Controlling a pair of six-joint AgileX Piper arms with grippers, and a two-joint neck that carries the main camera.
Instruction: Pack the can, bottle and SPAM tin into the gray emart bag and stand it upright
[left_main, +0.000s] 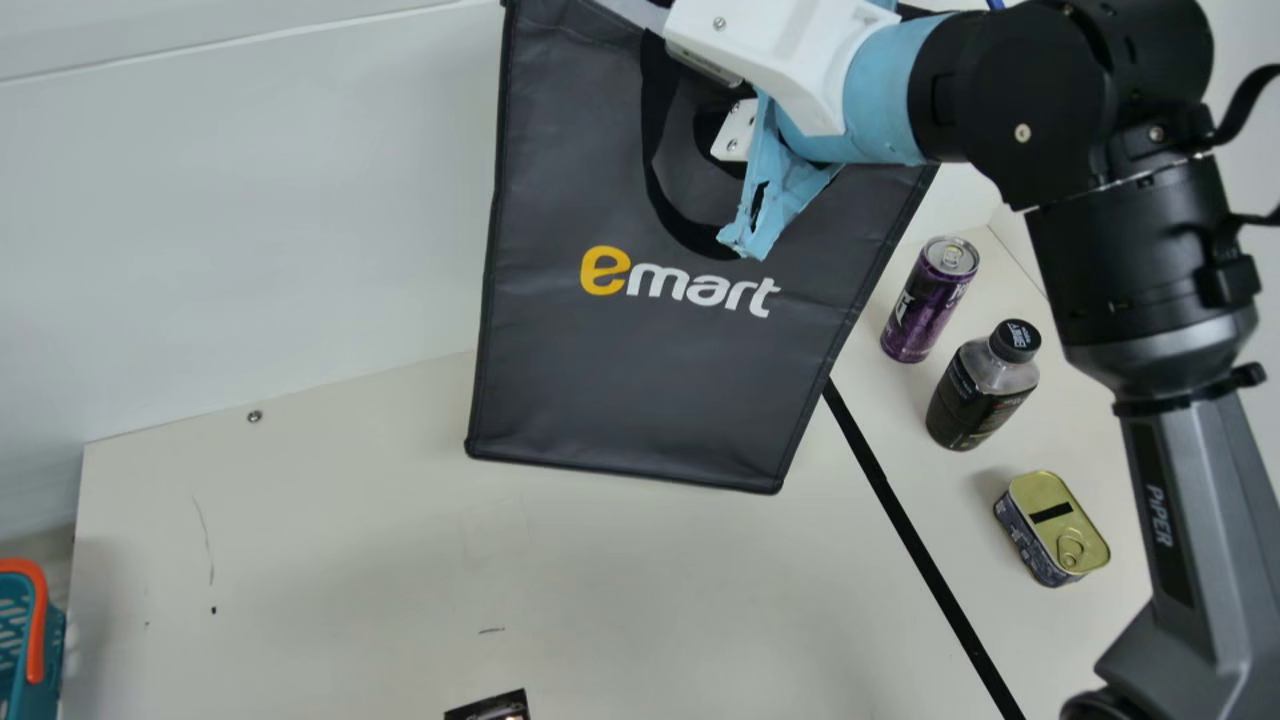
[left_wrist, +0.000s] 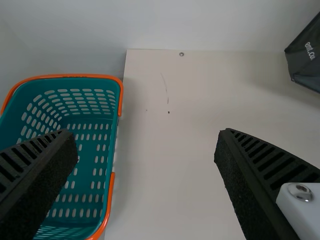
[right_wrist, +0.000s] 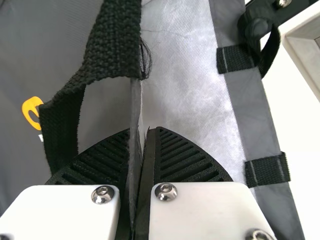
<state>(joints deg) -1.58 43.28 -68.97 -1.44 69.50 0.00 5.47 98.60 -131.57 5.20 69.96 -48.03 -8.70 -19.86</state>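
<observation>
High in the main view, my right gripper (left_main: 738, 135) is at the top of the gray emart bag (left_main: 640, 380), which hangs tilted with its printed side facing the camera. The right wrist view has the same gripper (right_wrist: 141, 134) shut on the thin edge of the bag (right_wrist: 22, 145), a black strap beside it. Right of the bag stand a purple can (left_main: 925, 305) and a dark bottle (left_main: 980, 390); nearer lies the gold-lidded SPAM tin (left_main: 1055, 530). In the left wrist view my left gripper (left_wrist: 144, 137) is open, nothing between its fingers.
A teal basket (left_wrist: 115, 150) with orange handles sits beside the table (left_wrist: 170, 165). A black strip (left_main: 920, 545) crosses the tabletop between the bag and the tin. A small dark object (left_main: 488, 708) pokes in at the main view's bottom edge. A white wall rises behind.
</observation>
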